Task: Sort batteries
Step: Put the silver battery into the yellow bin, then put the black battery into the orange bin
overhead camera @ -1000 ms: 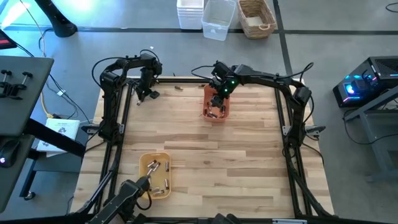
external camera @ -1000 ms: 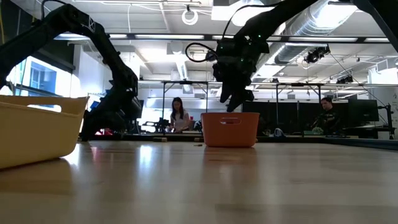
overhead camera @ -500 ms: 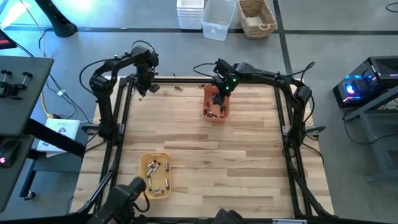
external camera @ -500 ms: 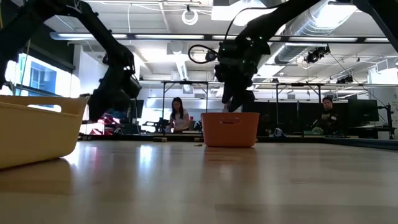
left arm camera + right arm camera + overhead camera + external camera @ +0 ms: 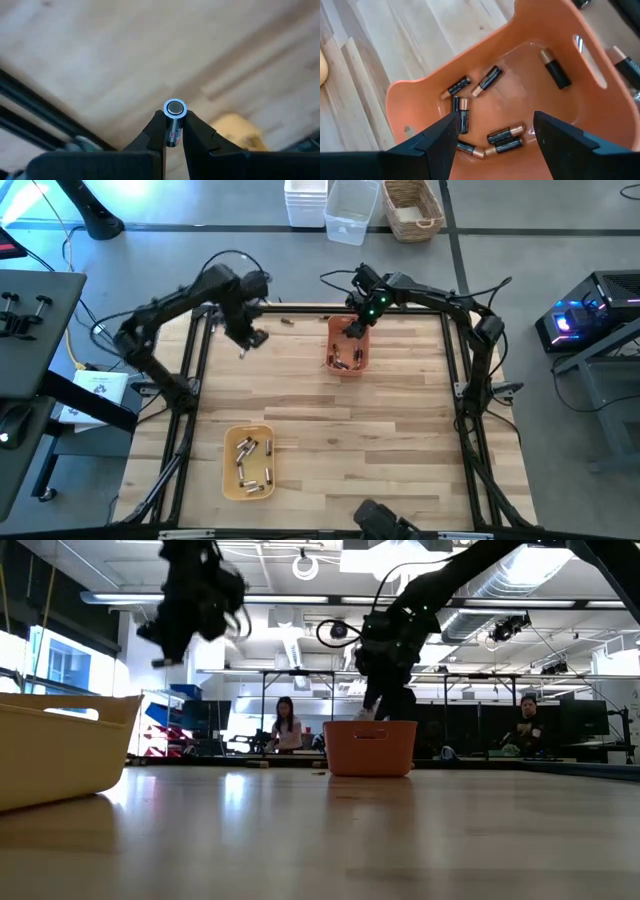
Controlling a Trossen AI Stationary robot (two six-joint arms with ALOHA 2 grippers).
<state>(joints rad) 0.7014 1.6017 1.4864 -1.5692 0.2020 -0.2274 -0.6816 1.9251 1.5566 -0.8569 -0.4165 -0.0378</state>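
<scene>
The left claw (image 5: 174,131), higher and farther over the wooden desk (image 5: 380,430) than before, pinches a small silvery cylindrical battery (image 5: 174,120), seen in its wrist view and the high view. The right claw (image 5: 492,131) hangs spread above the orange plastic tray (image 5: 530,65).

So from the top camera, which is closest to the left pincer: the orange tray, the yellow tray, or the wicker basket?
1. Orange tray, to the right of the left pincer.
2. Yellow tray, at the table's front.
3. Wicker basket, on the floor behind the table.
</scene>
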